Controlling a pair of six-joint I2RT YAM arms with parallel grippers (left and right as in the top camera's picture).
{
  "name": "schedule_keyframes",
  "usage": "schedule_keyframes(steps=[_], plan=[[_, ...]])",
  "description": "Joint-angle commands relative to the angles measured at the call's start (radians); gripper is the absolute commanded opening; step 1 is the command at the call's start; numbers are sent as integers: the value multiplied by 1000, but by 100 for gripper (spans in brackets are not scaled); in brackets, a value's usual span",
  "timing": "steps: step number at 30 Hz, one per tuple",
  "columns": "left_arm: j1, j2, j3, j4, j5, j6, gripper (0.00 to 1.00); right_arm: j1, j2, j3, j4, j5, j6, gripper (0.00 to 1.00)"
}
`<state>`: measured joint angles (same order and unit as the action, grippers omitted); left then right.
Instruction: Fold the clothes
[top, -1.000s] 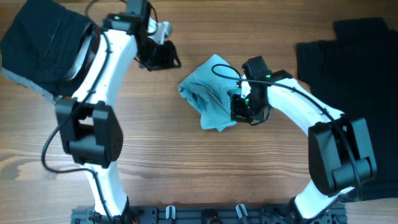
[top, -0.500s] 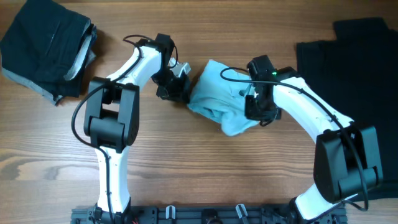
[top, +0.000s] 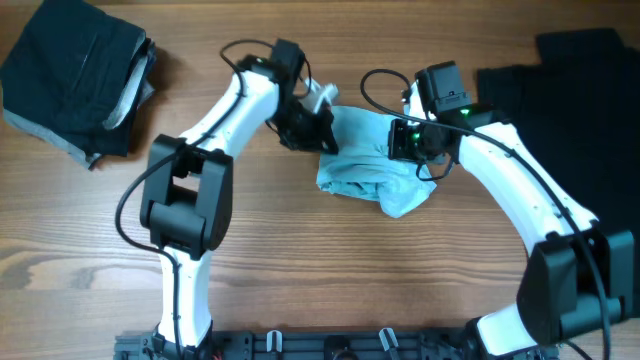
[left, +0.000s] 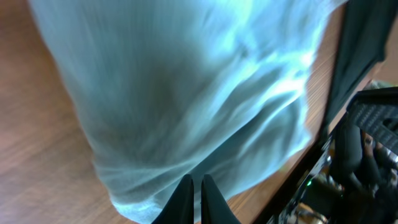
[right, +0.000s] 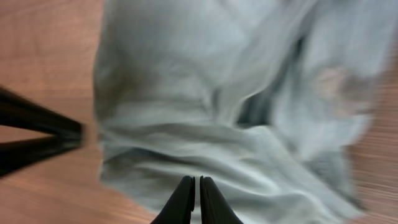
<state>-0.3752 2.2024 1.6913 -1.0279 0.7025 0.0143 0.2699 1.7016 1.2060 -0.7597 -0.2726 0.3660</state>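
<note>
At the middle of the table (top: 300, 270) — one pale blue-green T-shirt (top: 368, 170), crumpled in a heap. Its left edge is under the left gripper (left: 193, 185), fingers nearly together above the cloth. Its right edge is likewise under the right gripper (right: 194, 184). Far left corner — folded black and grey pile (top: 75, 80). Right side: large black T-shirt (top: 570, 120), lying flat, apart from the heap.

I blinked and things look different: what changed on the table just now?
The left gripper swung rightward to the left edge of the pale blue shirt. The right gripper, shut, rose and moved toward the far edge, while the shirt shifted a little rightward. The folded dark pile and the black shirt stayed put.
</note>
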Motion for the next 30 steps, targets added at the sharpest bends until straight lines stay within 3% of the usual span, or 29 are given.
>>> schedule_keyframes(steps=[1,6,14,16,17,19,21,24,26,28,30], plan=[[-9,-9,-110,24,-64,4,4,8,114,-82,-3,-183,-2,8],[5,-9,-180,39,-136,0,4,-19,101,-55,-2,-101,-14,5],[5,-9,-180,95,-137,0,7,-71,114,-42,288,-48,38,10],[5,-9,-180,105,-137,0,7,-71,167,-42,273,-4,37,8],[8,-9,-180,105,-141,0,8,-85,185,-41,197,153,99,4],[23,-9,-180,105,-143,-28,9,-130,162,-41,118,249,161,5],[59,-11,-172,88,-142,-77,13,-187,114,-26,120,64,-14,5],[126,-40,-98,-10,0,-82,30,-224,5,0,146,-164,-193,13],[149,-88,-58,-12,128,-82,37,-224,-63,0,171,-169,-195,14],[129,-119,-56,12,151,-87,41,-225,-103,0,192,-160,-182,17],[81,-106,-57,11,127,-114,24,-225,-106,0,190,-137,-180,17]])
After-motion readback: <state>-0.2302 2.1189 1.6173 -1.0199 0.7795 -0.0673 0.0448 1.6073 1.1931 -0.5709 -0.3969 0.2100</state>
